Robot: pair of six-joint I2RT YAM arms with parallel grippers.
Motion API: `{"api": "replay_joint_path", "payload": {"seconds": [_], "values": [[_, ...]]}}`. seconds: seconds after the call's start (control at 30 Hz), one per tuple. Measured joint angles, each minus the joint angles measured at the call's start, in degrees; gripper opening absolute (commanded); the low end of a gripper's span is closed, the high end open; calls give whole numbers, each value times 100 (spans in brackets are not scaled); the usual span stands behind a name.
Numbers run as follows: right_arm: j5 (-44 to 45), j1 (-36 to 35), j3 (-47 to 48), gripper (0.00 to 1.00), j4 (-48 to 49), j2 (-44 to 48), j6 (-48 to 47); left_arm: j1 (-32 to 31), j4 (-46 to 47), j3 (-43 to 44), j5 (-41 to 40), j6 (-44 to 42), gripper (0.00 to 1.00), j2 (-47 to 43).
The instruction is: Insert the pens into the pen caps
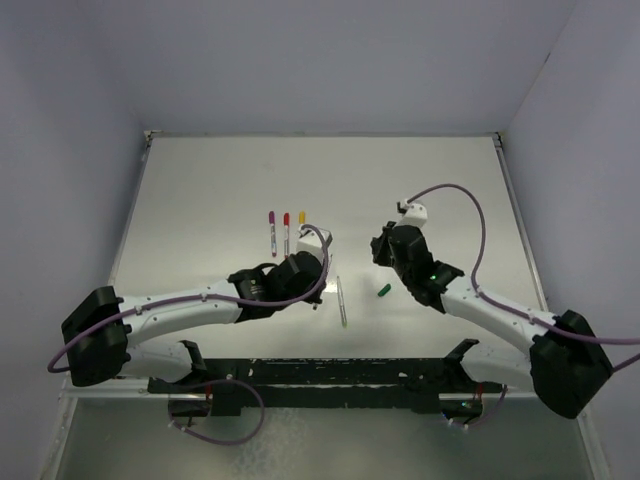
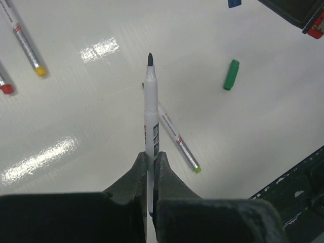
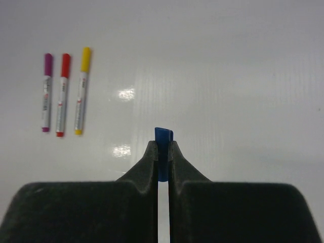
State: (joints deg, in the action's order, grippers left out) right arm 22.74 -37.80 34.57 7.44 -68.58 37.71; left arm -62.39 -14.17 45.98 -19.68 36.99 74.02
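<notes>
Closest to the left wrist camera, two dark fingers (image 2: 129,182) of the left gripper (image 2: 151,161), pressed together on the dark-tipped pen (image 2: 151,111); jaws closed almost completely, with only the thin barrel between them; barrel white and grey, reaching out well past the fingertips, its bare dark tip uncapped and pointing away from the lens.

Beyond it, lying flat on the white table (image 1: 440,190), the green-ended pen (image 2: 177,143); crossing behind the held barrel in this view, whether touching it impossible to tell. Farther off to the right, the green cap (image 2: 231,74), on its side, apart from both pens.

Close up in the right wrist view, the right gripper (image 3: 163,152), clamped on the blue cap (image 3: 163,135); cap pinched between the fingertips, one end poking out just past them, the rest hidden in the narrow slit between the jaws.

Farther out on the table, three capped pens side by side: magenta-capped pen (image 3: 46,91), red-capped pen (image 3: 62,93), yellow-capped pen (image 3: 82,88); parallel, close together but not touching, caps all at the same end.

From overhead, both grippers near the middle of the table, well apart from each other; the row of three just beyond the left gripper, the yellow-capped pen partly hidden by that wrist; green-ended pen and green cap lying between the two arms, nearer the bases, near each other but not touching.
</notes>
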Motion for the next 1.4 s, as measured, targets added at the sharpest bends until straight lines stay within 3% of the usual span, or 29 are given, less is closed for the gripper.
{"api": "replay_joint_path", "payload": {"seconds": [0.27, 0.73, 1.4], "values": [[-334, 0, -614, 0, 1543, 1178, -343, 0, 1316, -153, 273, -166, 0, 13], [-1051, 0, -1167, 0, 3630, 1327, -208, 0, 2398, -184, 643, -216, 0, 50], [-1617, 0, -1335, 0, 4179, 1307, -68, 0, 2490, -184, 643, -214, 0, 125]]}}
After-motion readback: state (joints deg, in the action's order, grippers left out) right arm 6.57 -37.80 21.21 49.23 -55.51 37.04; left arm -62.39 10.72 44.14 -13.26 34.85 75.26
